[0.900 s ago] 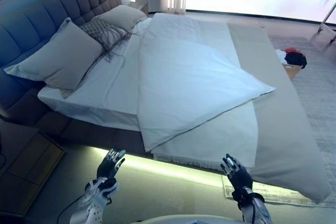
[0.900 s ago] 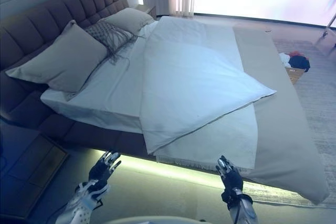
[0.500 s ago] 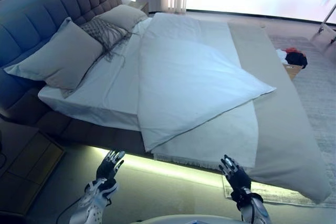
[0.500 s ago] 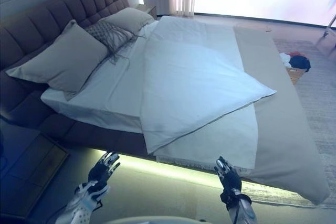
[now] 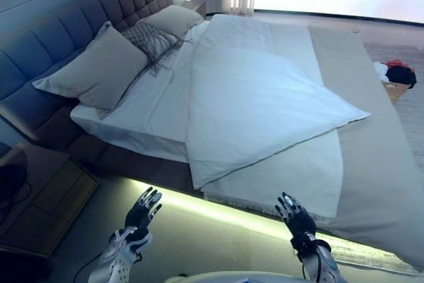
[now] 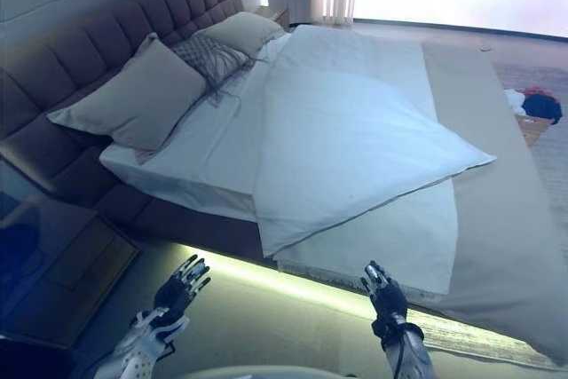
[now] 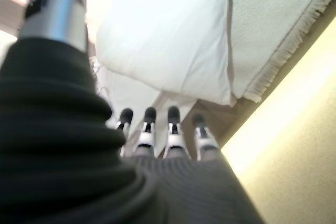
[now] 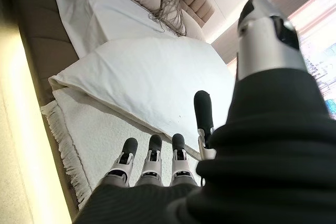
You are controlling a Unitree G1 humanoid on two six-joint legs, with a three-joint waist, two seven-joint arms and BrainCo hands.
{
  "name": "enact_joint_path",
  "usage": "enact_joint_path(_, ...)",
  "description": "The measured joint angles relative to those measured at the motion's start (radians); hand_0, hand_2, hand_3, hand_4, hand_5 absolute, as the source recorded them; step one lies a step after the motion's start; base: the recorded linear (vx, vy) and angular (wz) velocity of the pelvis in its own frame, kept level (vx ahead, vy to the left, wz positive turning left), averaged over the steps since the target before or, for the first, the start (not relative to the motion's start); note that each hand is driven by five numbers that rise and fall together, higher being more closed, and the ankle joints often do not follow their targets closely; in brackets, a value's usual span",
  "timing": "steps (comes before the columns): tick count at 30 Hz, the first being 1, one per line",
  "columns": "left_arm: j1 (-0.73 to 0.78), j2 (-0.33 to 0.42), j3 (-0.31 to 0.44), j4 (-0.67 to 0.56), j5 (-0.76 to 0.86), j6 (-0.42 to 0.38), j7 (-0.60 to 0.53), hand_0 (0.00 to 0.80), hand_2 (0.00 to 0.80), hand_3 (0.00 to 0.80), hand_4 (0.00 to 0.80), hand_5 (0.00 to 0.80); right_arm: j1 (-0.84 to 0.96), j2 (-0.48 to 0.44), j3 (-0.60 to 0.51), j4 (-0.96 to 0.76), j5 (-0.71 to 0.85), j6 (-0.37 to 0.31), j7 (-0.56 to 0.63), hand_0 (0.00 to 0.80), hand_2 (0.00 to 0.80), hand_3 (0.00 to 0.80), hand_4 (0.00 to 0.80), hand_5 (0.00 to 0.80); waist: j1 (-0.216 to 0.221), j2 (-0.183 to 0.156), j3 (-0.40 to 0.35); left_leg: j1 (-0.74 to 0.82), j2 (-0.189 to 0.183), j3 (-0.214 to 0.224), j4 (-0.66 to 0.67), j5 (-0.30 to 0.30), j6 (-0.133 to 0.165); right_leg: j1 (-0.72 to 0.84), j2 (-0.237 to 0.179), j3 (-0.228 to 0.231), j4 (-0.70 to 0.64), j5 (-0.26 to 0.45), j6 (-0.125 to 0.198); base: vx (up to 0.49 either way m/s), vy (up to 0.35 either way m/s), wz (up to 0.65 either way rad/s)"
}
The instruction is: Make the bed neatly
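A white duvet (image 5: pixel 258 107) lies crooked on the bed, folded back so one corner (image 5: pixel 199 183) hangs over the near side and another points right. Beneath it a fringed cream blanket (image 5: pixel 301 173) and a beige spread (image 5: pixel 377 157) cover the foot end. Bare white sheet (image 5: pixel 146 107) shows at the head end, below a large grey pillow (image 5: pixel 96 71), a patterned cushion (image 5: pixel 156 39) and a far pillow (image 5: pixel 175 19). My left hand (image 5: pixel 141 209) and right hand (image 5: pixel 295 215) hover open, short of the bed's near edge, touching nothing.
A tufted headboard (image 5: pixel 79 31) runs along the left. A dark nightstand (image 5: pixel 40 200) stands at lower left. A lit strip (image 5: pixel 218 213) glows under the bed frame. A basket of clothes (image 5: pixel 396 77) sits on the floor at right.
The whole picture has shifted right and slightly down, so the camera moved. Both hands stay open at about the same place before the bed.
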Motion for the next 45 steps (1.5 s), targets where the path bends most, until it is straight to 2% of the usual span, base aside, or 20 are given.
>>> enact_joint_path(4, -0.004, -0.004, 0.0, 0.001, -0.014, 0.0, 0.005, 0.0, 0.0, 0.0, 0.0, 0.0, 0.001, -0.044, 0.012, 0.0, 0.012, 0.025, -0.007, 0.0, 0.0, 0.0, 0.0, 0.0, 0.02, 0.004, 0.004, -0.009, -0.004, -0.01, 0.021, -0.007, -0.01, 0.004, 0.0, -0.002, 0.005, 0.002, -0.002, -0.026, 0.119, 0.0)
enact_joint_path(8, -0.04, -0.023, -0.001, 0.002, -0.017, 0.004, -0.008, 0.0, 0.0, 0.0, 0.0, 0.0, 0.016, -0.014, 0.001, 0.004, 0.05, 0.02, -0.018, 0.0, 0.0, 0.0, 0.0, 0.0, 0.018, -0.005, 0.016, -0.033, -0.02, -0.016, 0.023, -0.002, 0.006, 0.013, -0.029, -0.064, 0.039, -0.022, 0.004, 0.059, 0.208, 0.43)
enact_joint_path(12, -0.042, -0.027, -0.01, 0.003, -0.017, 0.002, 0.004, 0.0, 0.0, 0.0, 0.0, 0.0, -0.002, 0.024, -0.015, 0.005, 0.091, 0.008, -0.027, 0.0, 0.0, 0.0, 0.0, 0.0, 0.02, -0.012, 0.029, -0.032, -0.08, -0.029, 0.039, -0.009, 0.04, -0.045, -0.102, -0.066, 0.223, -0.107, 0.042, 0.061, 0.196, 0.26)
enact_joint_path(14, -0.069, -0.028, -0.013, 0.04, -0.014, 0.001, 0.012, 0.0, 0.0, 0.0, 0.0, 0.0, -0.025, 0.047, -0.023, 0.007, 0.112, -0.01, -0.028, 0.0, 0.0, 0.0, 0.0, 0.0, 0.019, -0.007, 0.062, -0.036, -0.102, -0.047, 0.077, -0.029, 0.062, -0.092, -0.139, -0.061, 0.388, -0.129, 0.04, 0.072, 0.194, 0.36)
enact_joint_path(16, -0.113, -0.021, -0.015, 0.101, 0.003, 0.002, 0.01, 0.0, 0.0, 0.0, 0.0, 0.0, -0.034, 0.078, -0.031, -0.003, 0.125, -0.034, -0.027, 0.0, 0.0, 0.0, 0.0, 0.0, 0.013, 0.001, 0.094, -0.06, -0.113, -0.028, 0.164, -0.064, 0.088, -0.185, -0.173, -0.031, 0.61, -0.098, 0.002, 0.115, 0.128, 0.45)
enact_joint_path(19, -0.12, 0.005, -0.004, 0.114, 0.012, 0.004, 0.0, 0.0, 0.0, 0.0, 0.0, 0.0, -0.021, 0.1, -0.022, -0.005, 0.128, -0.043, -0.027, 0.0, 0.0, 0.0, 0.0, 0.0, 0.025, 0.019, 0.107, -0.086, -0.098, -0.025, 0.217, -0.097, 0.104, -0.294, -0.194, -0.002, 0.766, 0.018, -0.002, 0.213, -0.108, 0.11)
enact_joint_path(21, -0.106, 0.051, 0.018, 0.106, 0.012, 0.007, -0.002, 0.0, 0.0, 0.0, 0.0, 0.0, -0.02, 0.116, -0.028, -0.011, 0.127, -0.046, -0.027, 0.0, 0.0, 0.0, 0.0, 0.0, 0.02, -0.008, 0.104, -0.084, -0.107, -0.009, 0.187, -0.086, 0.113, -0.316, -0.209, -0.013, 0.713, -0.02, 0.019, 0.357, -0.355, 0.03)
enact_joint_path(23, -0.097, 0.062, 0.029, 0.11, 0.012, 0.018, -0.002, 0.0, 0.0, 0.0, 0.0, 0.0, -0.019, 0.123, -0.044, -0.007, 0.127, -0.05, -0.025, 0.0, 0.0, 0.0, 0.0, 0.0, 0.019, -0.028, 0.106, -0.085, -0.131, 0.003, 0.184, -0.078, 0.117, -0.314, -0.236, -0.011, 0.553, -0.036, 0.051, 0.372, -0.368, -0.14)
enact_joint_path(26, -0.089, 0.059, 0.007, 0.114, 0.011, 0.019, -0.004, 0.0, 0.0, 0.0, 0.0, 0.0, -0.04, 0.123, -0.052, 0.047, 0.128, -0.062, -0.016, 0.0, 0.0, 0.0, 0.0, 0.0, -0.007, -0.04, 0.109, -0.088, -0.152, 0.006, 0.177, -0.083, 0.11, -0.291, -0.285, -0.006, 0.23, 0.007, 0.106, 0.365, -0.361, -0.02)
enact_joint_path(28, -0.072, 0.057, 0.008, 0.112, 0.012, 0.023, -0.013, 0.0, 0.0, 0.0, 0.0, 0.0, -0.039, 0.126, -0.054, 0.051, 0.126, -0.062, -0.018, 0.0, 0.0, 0.0, 0.0, 0.0, -0.013, -0.047, 0.11, -0.077, -0.142, 0.007, 0.176, -0.095, 0.09, -0.287, -0.3, -0.031, 0.12, 0.055, 0.112, 0.333, -0.368, -0.02)
enact_joint_path(30, -0.046, 0.068, 0.01, 0.108, 0.012, 0.024, -0.025, 0.0, 0.0, 0.0, 0.0, 0.0, -0.014, 0.135, -0.053, 0.05, 0.123, -0.062, -0.021, 0.0, 0.0, 0.0, 0.0, 0.0, -0.013, -0.073, 0.11, -0.043, -0.122, 0.003, 0.175, -0.118, 0.047, -0.246, -0.29, -0.045, 0.104, 0.059, 0.111, 0.37, -0.451, 0.05)
enact_joint_path(31, -0.032, 0.055, 0.012, 0.111, 0.012, 0.024, -0.026, 0.0, 0.0, 0.0, 0.0, 0.0, 0.005, 0.128, -0.054, 0.05, 0.117, -0.061, -0.021, 0.0, 0.0, 0.0, 0.0, 0.0, -0.02, -0.079, 0.107, -0.017, -0.09, 0.002, 0.176, -0.133, 0.017, -0.23, -0.267, -0.044, 0.126, 0.131, 0.094, 0.328, -0.437, 0.23)
enact_joint_path(32, -0.01, 0.04, 0.006, 0.11, 0.012, 0.024, -0.036, 0.0, 0.0, 0.0, 0.0, 0.0, 0.023, 0.116, -0.055, 0.05, 0.113, -0.06, -0.02, 0.0, 0.0, 0.0, 0.0, 0.0, -0.032, -0.062, 0.1, -0.009, -0.041, -0.01, 0.175, -0.143, 0.001, -0.222, -0.225, -0.052, 0.156, 0.151, 0.072, 0.347, -0.486, 0.35)
enact_joint_path(33, 0.005, 0.017, 0.005, 0.108, 0.012, 0.026, -0.043, 0.0, 0.0, 0.0, 0.0, 0.0, 0.037, 0.098, -0.058, 0.05, 0.107, -0.06, -0.018, 0.0, 0.0, 0.0, 0.0, 0.0, -0.038, -0.031, 0.092, 0.003, 0.001, -0.013, 0.168, -0.145, 0.003, -0.218, -0.176, -0.057, 0.179, 0.115, 0.035, 0.339, -0.48, 0.27)
enact_joint_path(34, 0.007, -0.002, 0.005, 0.101, 0.012, 0.027, -0.047, 0.0, 0.0, 0.0, 0.0, 0.0, 0.039, 0.073, -0.06, 0.05, 0.106, -0.057, -0.016, 0.0, 0.0, 0.0, 0.0, 0.0, -0.036, -0.01, 0.095, 0.007, 0.034, -0.011, 0.17, -0.146, 0.012, -0.226, -0.14, -0.056, 0.207, 0.088, 0.017, 0.329, -0.477, 0.1)
enact_joint_path(36, 0.027, -0.016, 0.011, 0.061, 0.011, 0.041, -0.058, 0.0, 0.0, 0.0, 0.0, 0.0, 0.036, 0.03, -0.069, 0.041, 0.105, -0.025, -0.017, 0.0, 0.0, 0.0, 0.0, 0.0, -0.042, 0.001, 0.104, 0.023, 0.079, -0.013, 0.177, -0.133, 0.013, -0.237, -0.096, -0.042, 0.288, 0.018, 0.005, 0.267, -0.42, 0.02)
enact_joint_path(39, 0.039, -0.005, 0.013, 0.034, 0.01, 0.04, -0.104, 0.0, 0.0, 0.0, 0.0, 0.0, 0.022, 0.003, -0.069, 0.035, 0.107, -0.005, 0.002, 0.0, 0.0, 0.0, 0.0, 0.0, -0.059, -0.021, 0.103, 0.027, 0.122, -0.01, 0.24, -0.108, 0.026, -0.231, -0.039, -0.021, 0.332, -0.038, -0.022, 0.229, -0.39, -0.06)
enact_joint_path(41, 0.036, 0.006, 0.004, 0.037, 0.007, 0.04, -0.11, 0.0, 0.0, 0.0, 0.0, 0.0, 0.009, 0.021, -0.051, 0.049, 0.106, 0.0, 0.005, 0.0, 0.0, 0.0, 0.0, 0.0, -0.059, -0.068, 0.096, -0.008, 0.127, -0.01, 0.31, -0.041, 0.053, -0.217, -0.021, -0.012, 0.316, -0.048, -0.042, 0.185, -0.323, -0.14)
enact_joint_path(43, 0.033, 0.012, -0.006, 0.037, 0.001, 0.04, -0.109, 0.0, 0.0, 0.0, 0.0, 0.0, 0.008, 0.032, -0.049, 0.056, 0.107, 0.003, 0.004, 0.0, 0.0, 0.0, 0.0, 0.0, -0.057, -0.09, 0.083, -0.022, 0.139, -0.01, 0.343, 0.041, 0.07, -0.196, -0.001, -0.005, 0.291, -0.054, -0.058, 0.146, -0.199, -0.14)
enact_joint_path(45, 0.02, 0.02, -0.04, 0.038, 0.001, 0.038, -0.108, 0.0, 0.0, 0.0, 0.0, 0.0, 0.008, 0.027, -0.054, 0.055, 0.108, -0.001, 0.004, 0.0, 0.0, 0.0, 0.0, 0.0, -0.06, -0.098, 0.072, -0.017, 0.153, -0.012, 0.337, 0.098, 0.054, -0.178, 0.009, -0.013, 0.28, -0.061, -0.103, 0.136, -0.072, -0.01)
